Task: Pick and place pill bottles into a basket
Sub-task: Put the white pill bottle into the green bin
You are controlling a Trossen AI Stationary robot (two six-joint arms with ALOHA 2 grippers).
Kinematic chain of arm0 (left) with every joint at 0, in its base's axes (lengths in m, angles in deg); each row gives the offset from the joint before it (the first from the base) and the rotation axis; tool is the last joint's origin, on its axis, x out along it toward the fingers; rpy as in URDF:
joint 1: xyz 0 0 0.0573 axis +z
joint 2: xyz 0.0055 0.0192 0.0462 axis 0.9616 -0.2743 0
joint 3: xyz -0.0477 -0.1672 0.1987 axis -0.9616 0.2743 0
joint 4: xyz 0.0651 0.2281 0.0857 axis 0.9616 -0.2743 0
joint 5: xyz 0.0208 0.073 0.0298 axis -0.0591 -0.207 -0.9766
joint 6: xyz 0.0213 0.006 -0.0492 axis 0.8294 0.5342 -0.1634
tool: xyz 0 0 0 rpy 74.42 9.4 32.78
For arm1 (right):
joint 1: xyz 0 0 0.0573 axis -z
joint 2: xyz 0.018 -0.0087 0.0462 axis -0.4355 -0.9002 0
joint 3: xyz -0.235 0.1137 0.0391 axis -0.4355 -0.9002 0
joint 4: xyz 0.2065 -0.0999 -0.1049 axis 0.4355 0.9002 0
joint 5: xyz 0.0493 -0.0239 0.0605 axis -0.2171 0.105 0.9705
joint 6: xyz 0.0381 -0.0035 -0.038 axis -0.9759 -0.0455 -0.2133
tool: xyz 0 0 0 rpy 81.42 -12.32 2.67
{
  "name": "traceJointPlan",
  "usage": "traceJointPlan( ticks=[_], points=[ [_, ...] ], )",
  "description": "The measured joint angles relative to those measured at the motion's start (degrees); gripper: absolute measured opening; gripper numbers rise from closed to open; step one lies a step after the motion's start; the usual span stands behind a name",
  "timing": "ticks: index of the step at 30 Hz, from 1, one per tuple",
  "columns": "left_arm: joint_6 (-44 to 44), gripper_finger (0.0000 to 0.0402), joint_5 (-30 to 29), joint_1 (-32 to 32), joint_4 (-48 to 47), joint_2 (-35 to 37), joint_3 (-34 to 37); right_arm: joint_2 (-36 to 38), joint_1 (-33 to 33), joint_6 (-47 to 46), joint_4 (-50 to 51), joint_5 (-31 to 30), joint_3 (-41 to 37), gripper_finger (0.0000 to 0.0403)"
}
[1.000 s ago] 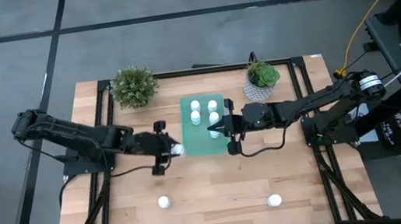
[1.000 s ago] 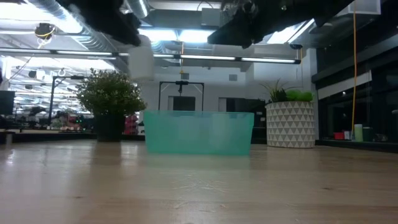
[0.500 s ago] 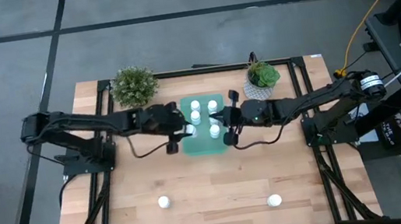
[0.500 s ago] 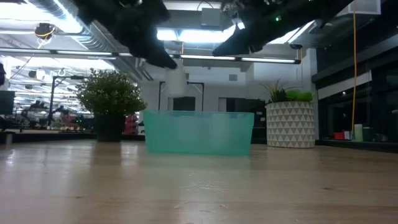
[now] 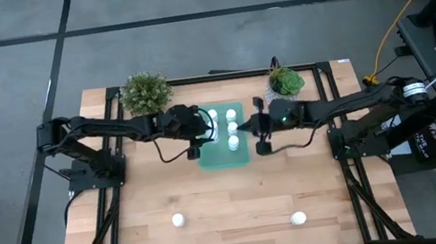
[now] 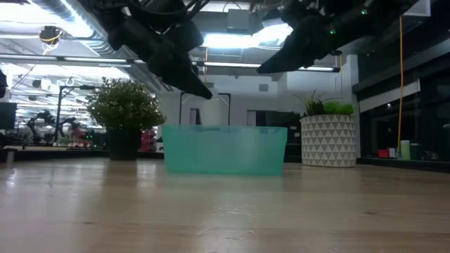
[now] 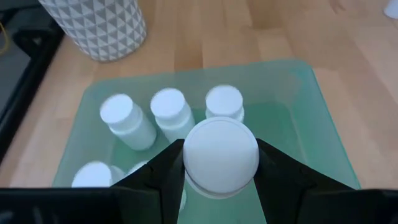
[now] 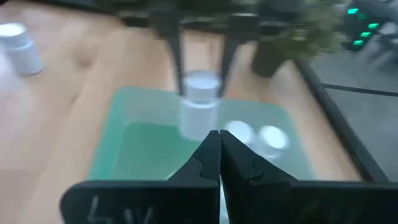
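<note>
the held pill bottle (image 7: 220,155) sits clamped between the two dark fingers of the left gripper (image 5: 199,131), white cap facing the wrist camera, raised over the teal basket (image 5: 242,154). in the low view the same bottle (image 6: 214,113) hangs just above the basket's rim (image 6: 225,150), under the left gripper (image 6: 199,90), not touching the tray. the right wrist view shows it (image 8: 199,106) gripped from either side, above the basket's (image 8: 140,146) interior.

inside the basket — three upright bottles stand together in the left wrist view: one at centre left (image 7: 126,121), one beside it (image 7: 171,111), one just behind the held cap (image 7: 224,102); another cap (image 7: 94,175) shows at lower left of that frame. in the high view the bottles in the tray (image 5: 231,127) cluster in its upper half, near frame centre.

two bottles remain loose on the wooden table (image 5: 237,196), both in the lower part of the high view: one at lower left (image 5: 178,221), one at lower right (image 5: 298,218), well apart from each other and from the basket.

the right gripper (image 5: 259,133) is at the basket's right edge, fingers pressed together with nothing between them (image 8: 219,163).

a bushy green plant (image 5: 145,92) stands upper left of the basket; a plant in a white patterned pot (image 5: 284,85) stands upper right — both close to the tray.
</note>
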Motion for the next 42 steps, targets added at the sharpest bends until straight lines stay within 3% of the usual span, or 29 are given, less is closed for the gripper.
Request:
traceJointPlan(
  ticks=[5, 13, 42],
  points=[
    [0.0, 0.0156, 0.1, 0.0, 0.9, -1.1, 0.0, 5.2, 1.3, 0.4, -3.1, 3.1, -4.1, 0.0002],
    [-1.1, 0.0156, -0.4, 0.2, 3.1, -4.8, 0.0, 9.7, 1.4, 1.0, -7.3, 3.1, -8.3, 0.0002],
    [-2.7, 0.0156, -3.0, -0.1, 4.1, -12.3, 0.0, 9.7, 1.4, -0.5, -7.1, 3.1, -8.5, 0.0002]
  ],
)
